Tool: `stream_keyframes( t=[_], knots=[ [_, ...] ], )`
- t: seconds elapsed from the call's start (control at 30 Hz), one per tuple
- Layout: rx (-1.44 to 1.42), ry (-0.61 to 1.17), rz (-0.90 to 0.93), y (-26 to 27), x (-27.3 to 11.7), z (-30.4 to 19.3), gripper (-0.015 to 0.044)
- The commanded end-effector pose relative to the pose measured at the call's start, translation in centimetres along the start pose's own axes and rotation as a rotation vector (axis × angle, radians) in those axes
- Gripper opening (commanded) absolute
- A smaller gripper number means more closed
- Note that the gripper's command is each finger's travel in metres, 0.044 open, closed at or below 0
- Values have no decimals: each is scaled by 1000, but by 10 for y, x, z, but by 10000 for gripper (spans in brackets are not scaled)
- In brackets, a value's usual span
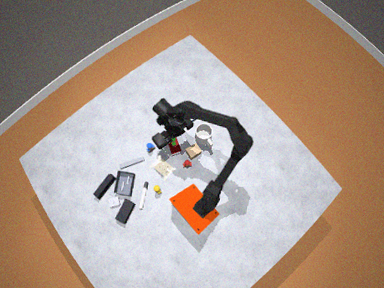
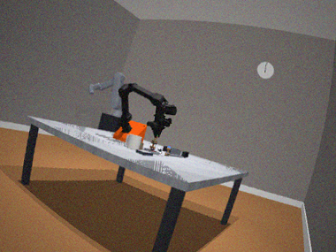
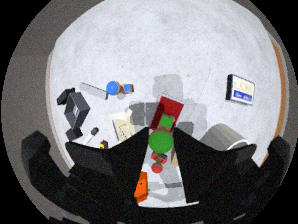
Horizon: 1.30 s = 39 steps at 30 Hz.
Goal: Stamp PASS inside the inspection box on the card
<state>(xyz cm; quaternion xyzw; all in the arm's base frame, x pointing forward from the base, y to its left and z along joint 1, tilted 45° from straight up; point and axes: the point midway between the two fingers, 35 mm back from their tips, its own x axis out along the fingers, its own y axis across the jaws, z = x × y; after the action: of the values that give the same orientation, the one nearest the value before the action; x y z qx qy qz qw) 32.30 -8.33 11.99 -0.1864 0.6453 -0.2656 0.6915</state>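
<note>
My gripper [image 1: 173, 139] [image 2: 156, 136] [image 3: 161, 131] is shut on the green-knobbed stamp [image 3: 161, 143], low over the ink pad. The stamp's green lower block shows beyond the knob, in front of the near part of the open red ink pad [image 1: 175, 149] [image 3: 173, 106]. Whether it touches the pad cannot be told. The cream card [image 1: 162, 169] [image 3: 120, 123] lies beside the pad, to its left in the wrist view. Its box and any print are too small to read. The stamp's word is hidden.
A blue stamp [image 1: 150, 147] [image 3: 113, 88], a red stamp [image 1: 187, 164] [image 3: 157, 168] and a yellow one [image 1: 157, 189] stand near the card. A mug [image 1: 203, 135] [image 2: 133, 141] and a tan block [image 1: 193, 151] are near the pad. A blue-labelled box [image 3: 242, 89] lies right in the wrist view.
</note>
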Motion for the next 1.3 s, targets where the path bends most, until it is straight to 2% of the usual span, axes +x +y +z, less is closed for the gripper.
stream_keyframes(
  t=[0.0,1.27],
  knots=[
    [-7,2,-2,0,3,-1,0],
    [-3,-1,0,-4,28,-2,0]
  ],
)
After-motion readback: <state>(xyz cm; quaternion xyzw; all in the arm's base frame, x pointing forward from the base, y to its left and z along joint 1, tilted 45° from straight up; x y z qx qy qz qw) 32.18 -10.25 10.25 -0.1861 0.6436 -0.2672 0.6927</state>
